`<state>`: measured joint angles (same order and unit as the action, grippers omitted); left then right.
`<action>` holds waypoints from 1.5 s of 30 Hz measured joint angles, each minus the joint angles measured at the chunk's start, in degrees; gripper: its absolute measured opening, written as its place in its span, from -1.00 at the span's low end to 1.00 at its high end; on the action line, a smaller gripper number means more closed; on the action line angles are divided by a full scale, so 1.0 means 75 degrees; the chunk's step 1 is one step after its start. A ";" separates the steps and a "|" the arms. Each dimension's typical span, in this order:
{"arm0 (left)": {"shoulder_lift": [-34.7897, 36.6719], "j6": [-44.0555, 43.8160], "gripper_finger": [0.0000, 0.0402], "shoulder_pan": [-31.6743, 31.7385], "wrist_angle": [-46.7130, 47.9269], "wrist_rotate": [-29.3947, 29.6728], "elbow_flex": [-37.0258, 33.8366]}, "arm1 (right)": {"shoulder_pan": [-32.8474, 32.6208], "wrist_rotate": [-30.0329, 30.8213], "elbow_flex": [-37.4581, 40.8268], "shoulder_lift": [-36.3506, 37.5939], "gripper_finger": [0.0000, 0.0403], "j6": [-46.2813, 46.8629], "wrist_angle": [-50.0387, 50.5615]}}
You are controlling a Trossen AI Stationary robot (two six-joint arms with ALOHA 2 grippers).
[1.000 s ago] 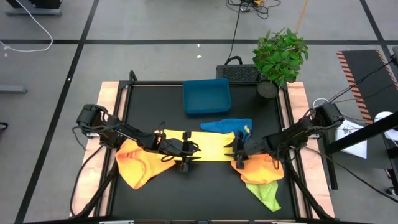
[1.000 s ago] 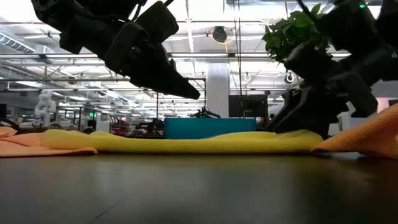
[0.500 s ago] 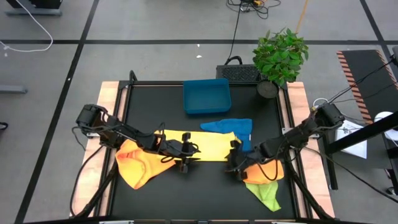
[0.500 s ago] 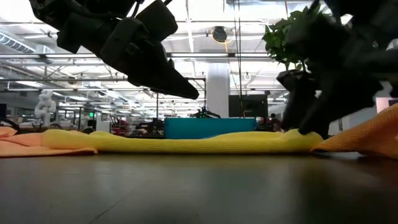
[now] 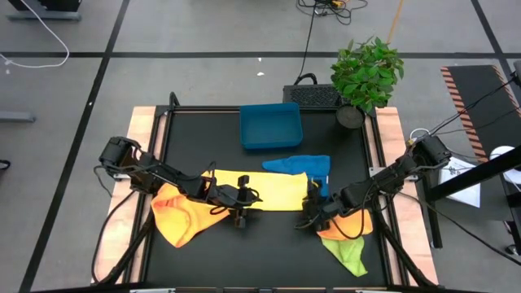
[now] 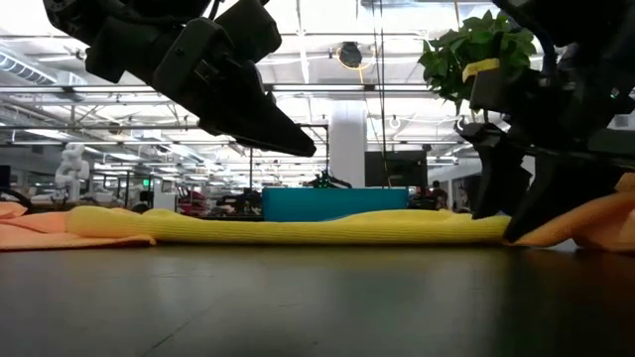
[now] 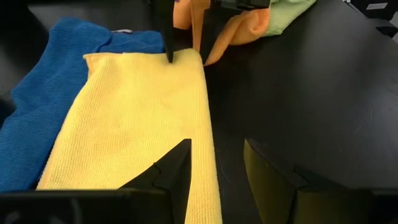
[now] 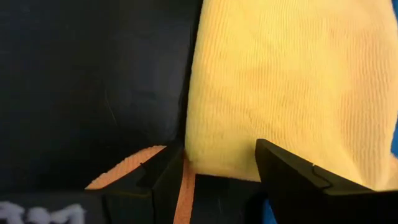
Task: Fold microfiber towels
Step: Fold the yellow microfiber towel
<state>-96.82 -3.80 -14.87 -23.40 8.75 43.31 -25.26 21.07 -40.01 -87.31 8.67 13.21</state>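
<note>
Pale yellow towel (image 5: 264, 190) lies flat mid-table, seemingly folded once to long strip; we judge further folds left. Left tool (image 5: 242, 203) hovers over its near-left edge, jaws partly apart, gripping nothing. Right tool (image 5: 309, 213) at its right corner, jaws apart astride the edge, no grip we can confirm. Untouched: blue towel (image 5: 299, 164) behind, orange towel (image 5: 181, 212) left, orange-and-green heap (image 5: 345, 242) right, crowding right tool. Blue tray (image 5: 270, 125) and plant (image 5: 366, 72) clear at back.

five towels: one pale yellow towel (image 5: 269, 189), one blue towel (image 5: 297, 164), two orange towels (image 5: 183, 213), one green towel (image 5: 346, 254); one tray (image 5: 270, 126).
</note>
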 joint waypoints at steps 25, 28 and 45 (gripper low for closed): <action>0.0000 -0.0192 -0.27 -0.0084 -0.0038 0.0027 -0.0003 | -0.0484 0.0369 0.0000 0.0000 -0.05 0.2724 0.0728; 0.0000 -0.0192 -0.27 -0.0106 -0.0038 0.0027 -0.0003 | -0.0555 0.0323 0.0004 -0.0001 -0.05 0.2971 0.0617; 0.0000 -0.0192 -0.27 -0.0172 -0.0097 0.0033 -0.0003 | -0.0463 0.0043 0.1396 0.0020 -0.55 0.3351 -0.2686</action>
<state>-96.82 -5.23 -16.16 -24.12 8.99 43.29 -28.73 21.39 -29.54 -87.15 33.80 -6.94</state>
